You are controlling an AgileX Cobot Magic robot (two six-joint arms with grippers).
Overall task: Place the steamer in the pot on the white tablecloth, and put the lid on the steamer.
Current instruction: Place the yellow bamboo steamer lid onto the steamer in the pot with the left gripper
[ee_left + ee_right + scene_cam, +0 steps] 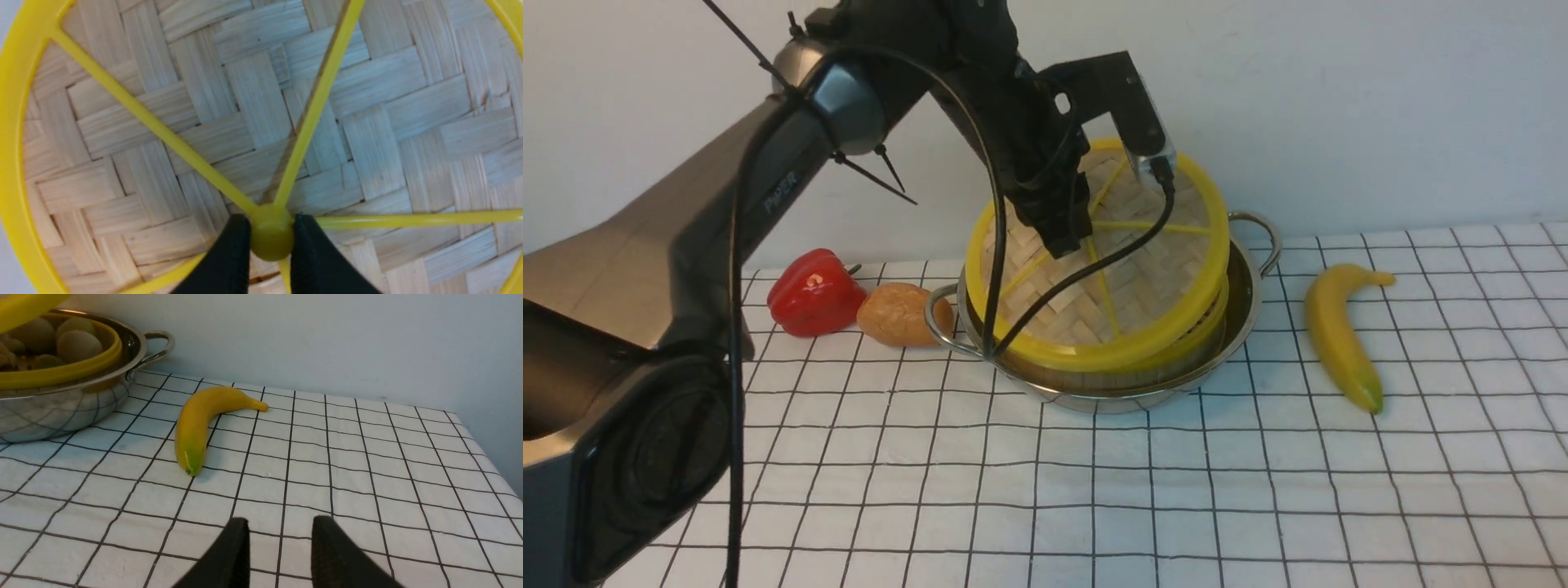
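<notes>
Above the pot (1243, 302), off the surface: one lid (1168, 278), round, woven bamboo, with thick yellow rim and yellow spokes meeting at a central knob (271, 232). Held tilted, its woven top turned toward the front camera; the right wrist view shows a gap between it and the steamer.

Left end effector (271, 228): closed on the knob, one dark fingertip at each side.

Right end effector (281, 522): partly open, fingertips apart, nothing between them; seen in the right wrist view only.

One steamer (61, 377), round, yellow-rimmed, seated inside the pot, partly hidden by the lid; contents, several rounded dumplings (79, 346), pale and greenish.

Pot: shiny steel, wide and shallow, two looped handles, standing upright on the white tablecloth (1094, 482), which bears a thin black grid.

One bell pepper (815, 292), red, with green stem, lying to the left of the pot.

One potato (900, 314), brown, between pepper and pot, close beside the left handle (941, 322).

One banana (1342, 335), yellow with green tip, lying to the right of the pot, apart from it.

Behind: a plain pale wall (1380, 106).
</notes>
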